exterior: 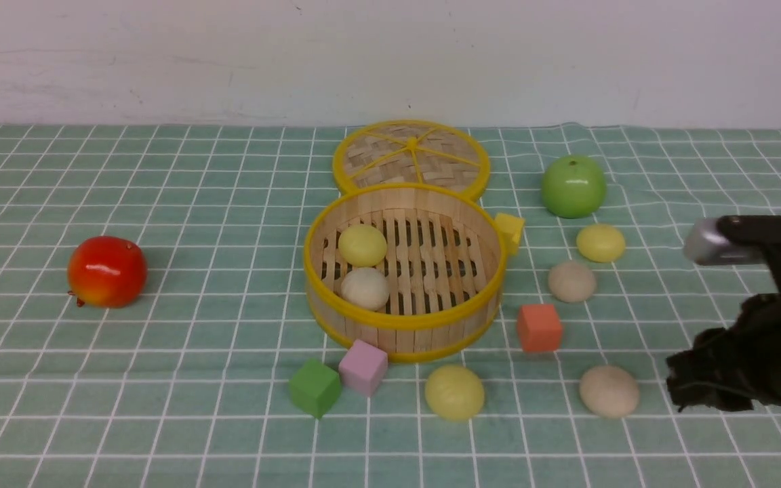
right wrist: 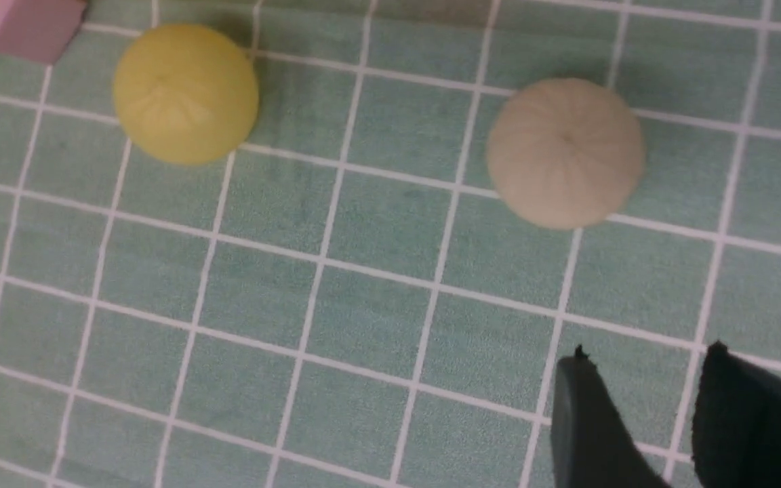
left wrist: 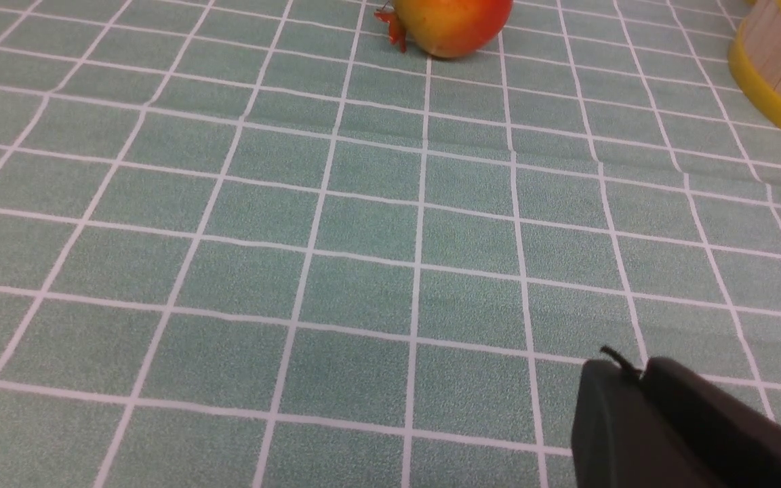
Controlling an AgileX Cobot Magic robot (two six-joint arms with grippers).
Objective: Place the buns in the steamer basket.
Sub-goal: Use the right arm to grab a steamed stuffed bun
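Note:
The steamer basket (exterior: 404, 318) stands mid-table with a yellow bun (exterior: 363, 245) and a beige bun (exterior: 365, 287) inside. On the cloth to its right lie a yellow bun (exterior: 600, 242) and a beige bun (exterior: 572, 281). In front lie another yellow bun (exterior: 454, 392) (right wrist: 185, 93) and another beige bun (exterior: 609, 391) (right wrist: 565, 152). My right gripper (exterior: 679, 383) (right wrist: 645, 356) hangs open and empty, just right of that front beige bun. My left gripper (left wrist: 634, 369) is shut on nothing above bare cloth, with the basket's wall (left wrist: 780, 74) off to its side.
The woven lid (exterior: 411, 156) lies behind the basket. A red pomegranate (exterior: 106, 271) (left wrist: 455, 24) sits far left and a green apple (exterior: 573, 186) at the back right. Green (exterior: 314, 387), pink (exterior: 363, 367), orange (exterior: 539, 327) and yellow (exterior: 509, 230) cubes ring the basket.

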